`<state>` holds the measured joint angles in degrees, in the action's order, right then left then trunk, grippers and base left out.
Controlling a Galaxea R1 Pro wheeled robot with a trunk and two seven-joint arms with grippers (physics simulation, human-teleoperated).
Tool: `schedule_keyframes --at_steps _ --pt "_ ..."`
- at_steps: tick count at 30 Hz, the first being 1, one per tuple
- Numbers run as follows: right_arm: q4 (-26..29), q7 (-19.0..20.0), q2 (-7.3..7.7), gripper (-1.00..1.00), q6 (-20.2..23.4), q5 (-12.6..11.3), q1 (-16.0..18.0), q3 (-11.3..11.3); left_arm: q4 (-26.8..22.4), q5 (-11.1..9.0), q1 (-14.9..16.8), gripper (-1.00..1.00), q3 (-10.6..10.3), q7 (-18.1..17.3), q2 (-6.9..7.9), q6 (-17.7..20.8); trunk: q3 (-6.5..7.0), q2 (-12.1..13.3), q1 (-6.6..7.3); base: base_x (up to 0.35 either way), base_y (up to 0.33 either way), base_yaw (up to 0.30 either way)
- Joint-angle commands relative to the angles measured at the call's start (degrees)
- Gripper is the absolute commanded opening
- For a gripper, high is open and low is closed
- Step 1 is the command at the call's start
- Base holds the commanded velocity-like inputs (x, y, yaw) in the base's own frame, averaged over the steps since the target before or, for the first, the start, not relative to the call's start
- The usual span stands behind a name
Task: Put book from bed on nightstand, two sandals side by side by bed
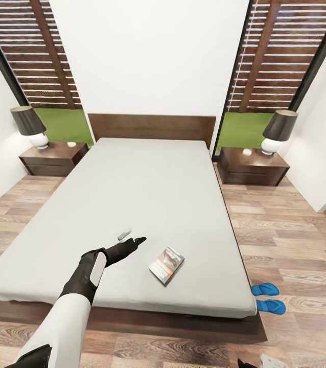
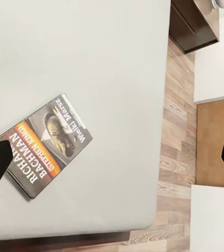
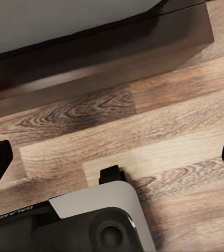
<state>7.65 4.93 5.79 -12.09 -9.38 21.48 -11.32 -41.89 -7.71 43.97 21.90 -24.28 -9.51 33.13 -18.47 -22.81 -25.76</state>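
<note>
Book (image 1: 166, 264) lay flat on the bed (image 1: 132, 204), near its foot edge. Left gripper (image 1: 131, 238) hovered beside it, jaws spread; right gripper (image 3: 112, 157) spread above the floor (image 3: 159, 131).

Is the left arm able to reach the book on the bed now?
Probably yes: the left gripper hovers open over the mattress beside the book, nothing between them.

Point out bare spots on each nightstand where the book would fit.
Right nightstand: the front half of its top looks bare, ahead of its lamp and a small white thing at the back. Left nightstand: bare toward the bed, beside its lamp. The book lies nearer the right one.
</note>
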Motion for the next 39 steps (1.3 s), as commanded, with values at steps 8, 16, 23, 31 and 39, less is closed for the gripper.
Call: schedule_keyframes --at_steps 8,16,23,31,39 --pt "-0.09 0.52 0.01 1.00 -0.23 -0.56 0.05 -0.25 -0.04 -0.20 0.06 1.00 0.26 -0.15 -0.07 0.45 -0.83 -0.11 -0.03 0.000 0.000 0.000" --pt "-0.09 0.46 0.01 1.00 -0.22 -0.55 0.05 -0.23 -0.04 -0.20 0.06 1.00 0.16 -0.15 -0.11 0.45 -1.55 -0.11 -0.03 0.000 0.000 0.000" --pt "-0.09 0.43 0.01 1.00 -0.21 -0.55 0.05 -0.25 -0.02 -0.20 0.06 1.00 0.13 -0.15 -0.11 0.45 -2.19 -0.11 -0.03 0.000 0.000 0.000" --pt "-0.09 0.43 0.00 1.00 -0.21 -0.55 0.05 -0.22 0.02 -0.20 0.06 1.00 0.07 -0.15 -0.14 0.45 -2.91 -0.11 -0.03 0.000 0.000 0.000" --pt "-0.09 0.43 -0.01 1.00 -0.22 -0.47 0.05 -0.23 0.05 -0.20 0.06 1.00 0.01 -0.15 -0.16 0.44 -3.64 -0.11 -0.03 0.000 0.000 0.000"
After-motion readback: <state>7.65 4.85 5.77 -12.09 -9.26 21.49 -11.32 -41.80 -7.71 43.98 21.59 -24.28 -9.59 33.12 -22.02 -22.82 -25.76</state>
